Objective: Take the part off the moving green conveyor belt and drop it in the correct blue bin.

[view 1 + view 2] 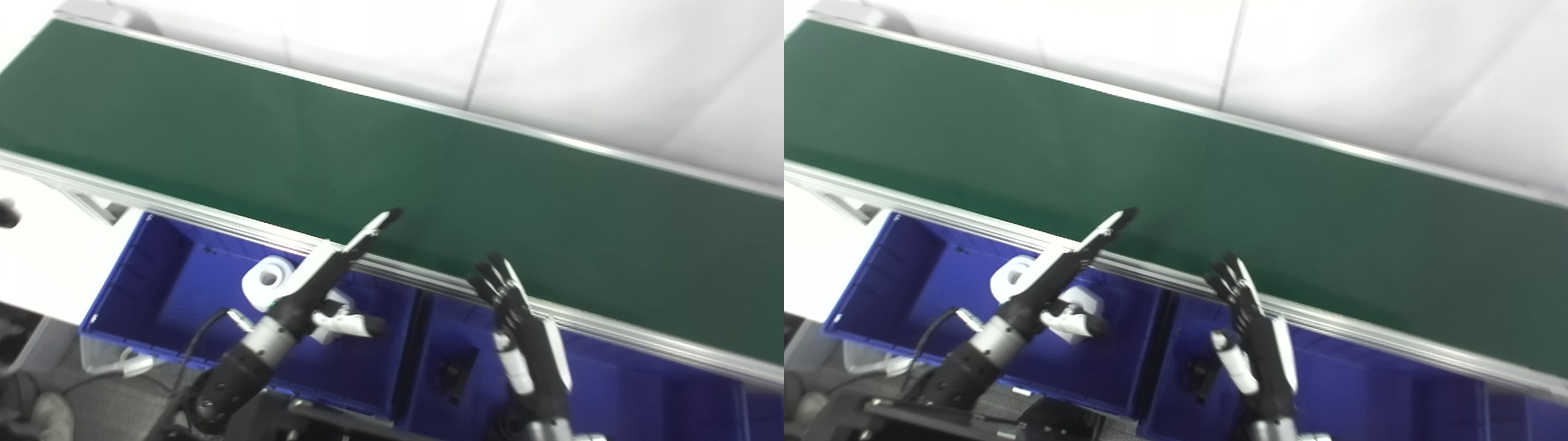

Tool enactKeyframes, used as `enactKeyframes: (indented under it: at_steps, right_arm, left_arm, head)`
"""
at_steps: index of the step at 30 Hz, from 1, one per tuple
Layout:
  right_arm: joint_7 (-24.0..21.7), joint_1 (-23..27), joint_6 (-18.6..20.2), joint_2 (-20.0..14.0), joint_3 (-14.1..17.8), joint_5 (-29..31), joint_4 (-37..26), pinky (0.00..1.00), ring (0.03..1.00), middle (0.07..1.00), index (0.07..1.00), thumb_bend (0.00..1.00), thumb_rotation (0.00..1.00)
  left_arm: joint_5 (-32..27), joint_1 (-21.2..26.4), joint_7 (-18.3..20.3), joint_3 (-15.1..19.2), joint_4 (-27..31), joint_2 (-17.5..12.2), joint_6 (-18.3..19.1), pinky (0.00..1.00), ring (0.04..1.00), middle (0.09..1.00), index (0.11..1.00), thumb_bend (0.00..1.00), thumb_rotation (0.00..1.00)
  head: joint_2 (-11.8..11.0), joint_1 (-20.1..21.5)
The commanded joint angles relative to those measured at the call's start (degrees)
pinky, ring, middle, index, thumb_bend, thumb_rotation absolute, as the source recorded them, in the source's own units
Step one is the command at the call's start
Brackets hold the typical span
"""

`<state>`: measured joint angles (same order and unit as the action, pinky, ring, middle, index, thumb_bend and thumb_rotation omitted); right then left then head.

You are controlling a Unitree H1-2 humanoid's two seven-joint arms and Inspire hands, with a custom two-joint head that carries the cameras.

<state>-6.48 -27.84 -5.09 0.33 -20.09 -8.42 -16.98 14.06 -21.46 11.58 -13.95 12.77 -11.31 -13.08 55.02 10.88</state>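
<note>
Your left hand [327,269] stretches forward and up on a slanted forearm, fingers [373,228] held straight and close together, thumb [349,324] sticking out to the side, holding nothing. Your right hand [520,318], off to the right of it and a little nearer your body, points forward, about level, from its wrist, fingers [497,278] spread and slightly curled, thumb [513,364] apart, also empty.
</note>
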Motion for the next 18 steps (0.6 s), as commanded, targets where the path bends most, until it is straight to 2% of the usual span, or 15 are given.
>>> enactKeyframes:
  at_steps: [1, 6, 14, 18]
  right_arm:
    - [0.47, 0.61, -0.53, 1.25, -0.76, -0.12, -0.37, 0.91, 0.892, 0.927, 0.959, 0.80, 0.91]
    - [0.99, 0.99, 0.18, 2.67, -1.64, -0.66, 0.61, 0.90, 0.892, 0.935, 0.959, 0.82, 0.91]
    - [1.38, 1.15, 0.89, 3.72, -2.36, -1.20, 1.54, 0.90, 0.892, 0.939, 0.957, 0.87, 0.90]
    - [1.27, 0.79, 0.80, 4.36, -3.10, -0.50, 1.98, 0.91, 0.901, 0.948, 0.965, 0.87, 0.90]
  left_arm:
    - [-1.84, 1.24, 0.96, -0.55, 0.54, -0.79, -2.90, 0.99, 1.000, 1.000, 1.000, 1.00, 0.84]
    - [-3.32, 2.10, 2.24, -0.84, -1.60, -2.86, -4.25, 0.99, 1.000, 1.000, 1.000, 1.00, 0.86]
    - [-4.05, 2.30, 3.39, -0.88, -2.54, -4.56, -4.18, 1.00, 1.000, 0.989, 1.000, 1.00, 0.86]
    - [-5.68, 2.06, 4.09, -0.62, -3.39, -5.32, -5.89, 1.00, 1.000, 0.986, 1.000, 1.00, 0.85]
  head:
    - [-0.03, 0.01]
    - [-0.48, 2.67]
    - [-1.25, 6.14]
    - [-2.05, 8.77]
